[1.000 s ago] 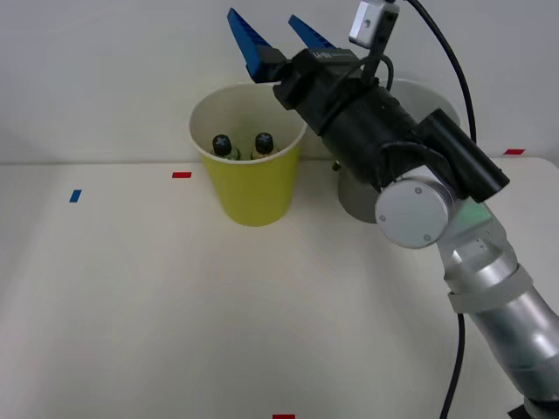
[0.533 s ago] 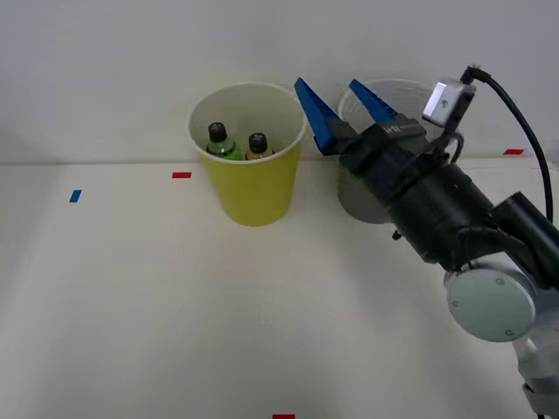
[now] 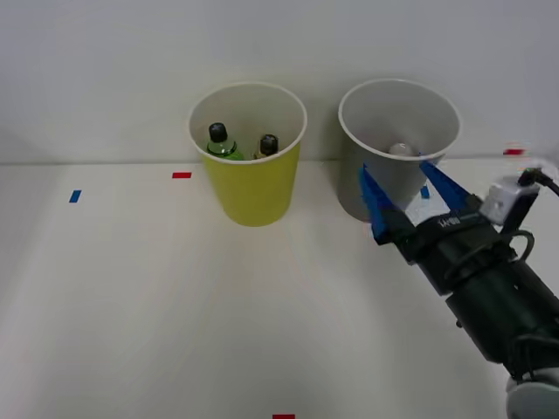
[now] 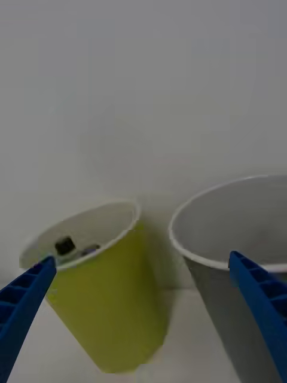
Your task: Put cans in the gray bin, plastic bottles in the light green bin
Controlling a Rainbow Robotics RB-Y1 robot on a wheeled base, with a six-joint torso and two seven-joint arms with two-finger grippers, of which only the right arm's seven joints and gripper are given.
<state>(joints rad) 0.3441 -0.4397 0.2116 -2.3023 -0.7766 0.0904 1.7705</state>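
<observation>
Sorting looks finished: jaws (image 3: 410, 199) are held spread and empty before the gray bin (image 3: 354, 196), can (image 3: 399, 150) inside; bottles (image 3: 218, 140) in the light green bin (image 3: 253, 188) beyond. Risk: a forward drift could tip the gray bin.

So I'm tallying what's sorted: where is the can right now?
In the front view the can lies inside the gray bin, right of the light green bin.
</observation>
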